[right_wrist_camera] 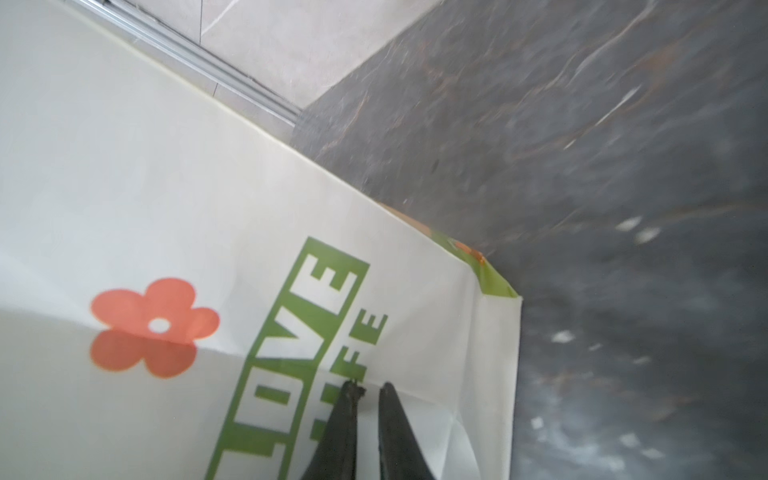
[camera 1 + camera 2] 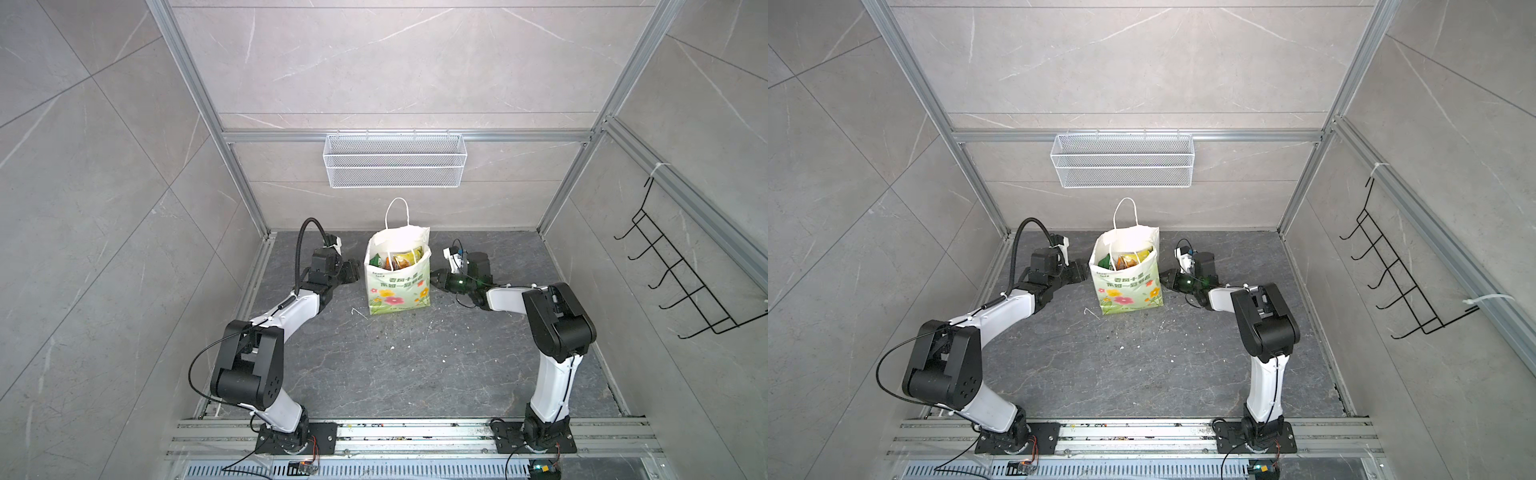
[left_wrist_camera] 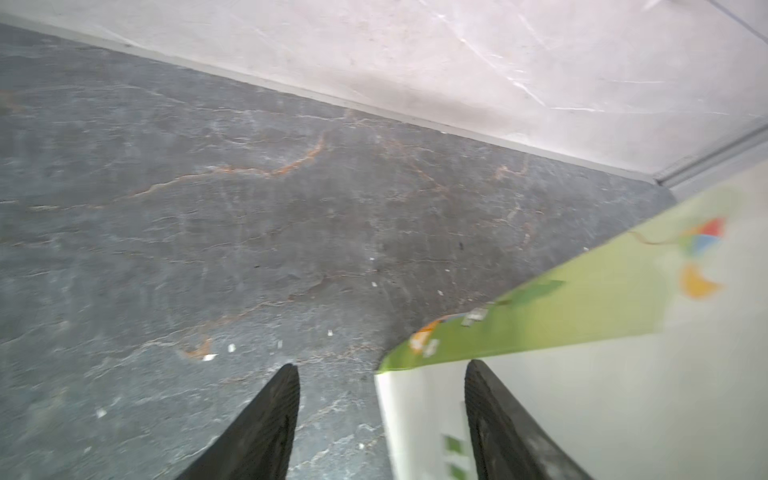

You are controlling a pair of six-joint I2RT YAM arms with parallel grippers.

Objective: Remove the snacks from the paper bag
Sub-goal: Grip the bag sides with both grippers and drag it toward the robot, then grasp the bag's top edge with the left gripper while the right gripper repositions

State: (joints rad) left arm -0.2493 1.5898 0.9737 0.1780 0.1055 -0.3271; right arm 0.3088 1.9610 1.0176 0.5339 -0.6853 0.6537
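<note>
Two grippers (image 2: 353, 270) (image 2: 435, 277) flanking paper bag (image 2: 397, 293), snacks (image 2: 400, 261) inside, mesh basket (image 2: 395, 166) behind

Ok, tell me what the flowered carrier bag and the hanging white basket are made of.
Tall white flower-printed carrier bag: apparently matte paper; sharp creases and folded corners show in the right wrist view. Hanging white basket: seemingly painted wire mesh; the wall shows through its grid.

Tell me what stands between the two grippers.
The paper bag, snacks inside, stands between the left gripper and the right gripper; both top views show it.
</note>
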